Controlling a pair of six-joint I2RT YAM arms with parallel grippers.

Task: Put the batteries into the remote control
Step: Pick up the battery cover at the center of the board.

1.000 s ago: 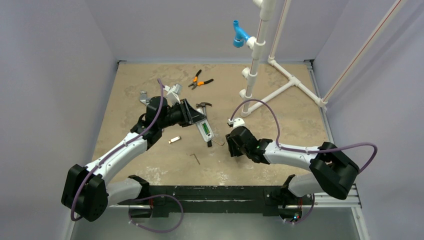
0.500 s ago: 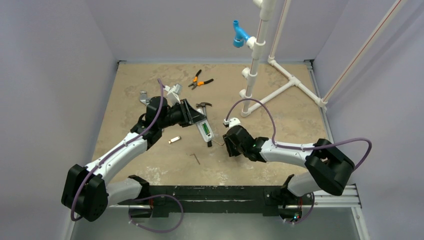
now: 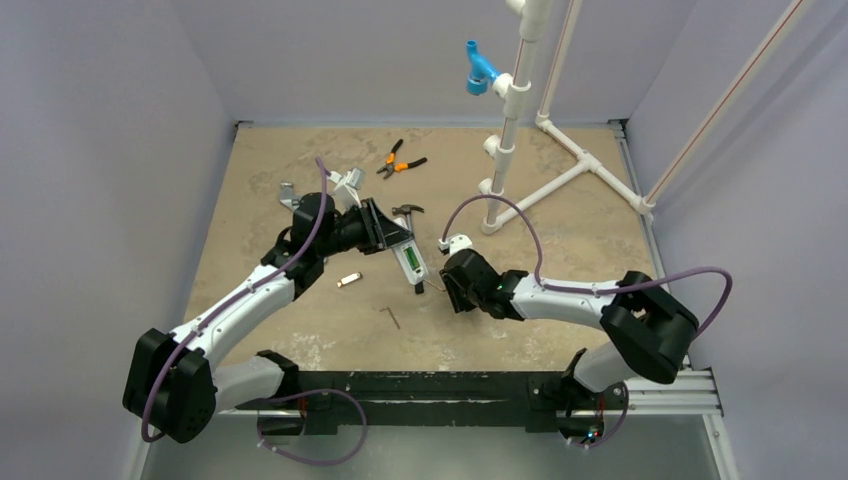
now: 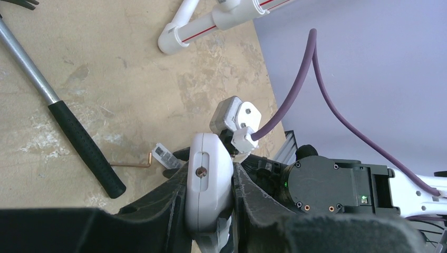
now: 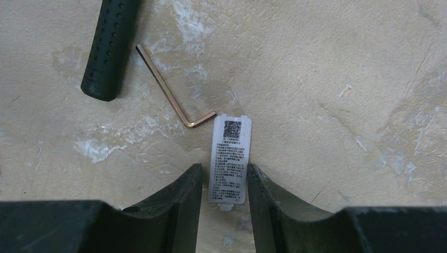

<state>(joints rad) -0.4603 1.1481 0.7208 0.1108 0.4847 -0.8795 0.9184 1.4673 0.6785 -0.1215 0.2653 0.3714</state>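
My left gripper (image 4: 208,174) is shut on the white remote control (image 4: 207,182), holding it above the table. From above, the remote control (image 3: 415,273) points toward the right arm, and the green batteries (image 3: 407,257) show in its open back. A white battery cover (image 5: 230,158) with a printed label lies flat on the table. My right gripper (image 5: 225,174) is low over the cover, a finger against each long edge. In the top view the right gripper (image 3: 450,290) sits just right of the remote's tip.
A hammer with a black handle (image 5: 110,47) and a copper hex key (image 5: 171,92) lie just beyond the cover. A black hex key (image 3: 392,316), a small silver piece (image 3: 348,280), orange pliers (image 3: 400,160) and a white pipe frame (image 3: 520,120) are also on the table.
The right arm has slid left toward the remote, and its jaws have narrowed a little around the cover. The left arm and the remote have stayed still.
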